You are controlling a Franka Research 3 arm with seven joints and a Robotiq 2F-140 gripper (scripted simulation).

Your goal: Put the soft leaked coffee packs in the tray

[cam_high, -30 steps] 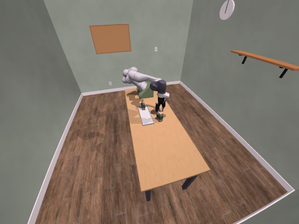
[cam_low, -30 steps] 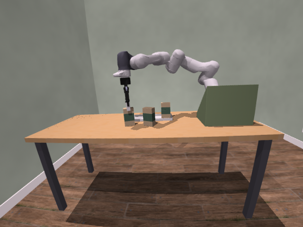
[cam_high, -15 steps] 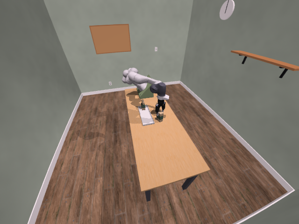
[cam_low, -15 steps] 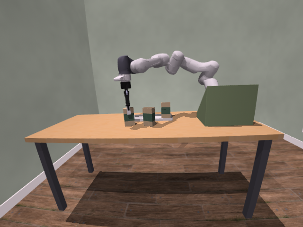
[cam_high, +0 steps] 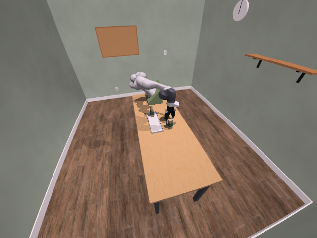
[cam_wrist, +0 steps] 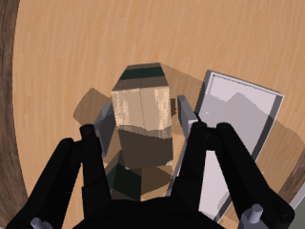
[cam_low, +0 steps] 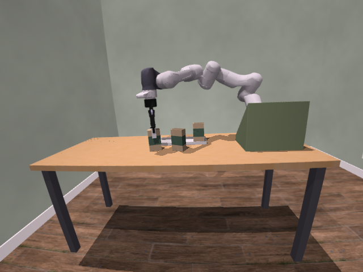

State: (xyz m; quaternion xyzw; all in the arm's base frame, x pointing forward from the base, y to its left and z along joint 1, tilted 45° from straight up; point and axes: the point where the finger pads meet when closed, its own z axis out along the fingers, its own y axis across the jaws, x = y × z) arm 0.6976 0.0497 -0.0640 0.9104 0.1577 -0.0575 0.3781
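Tan-and-green pack (cam_high: 169, 123) (cam_low: 154, 143) (cam_wrist: 143, 114), boxy and upright, between claw fingers (cam_low: 153, 134).

The tool (cam_high: 170, 119) (cam_low: 153, 134) (cam_wrist: 145, 110) has come down lower, its fingertips now flanking the end coffee pack (cam_high: 170, 124) (cam_low: 155, 147) (cam_wrist: 143, 110).
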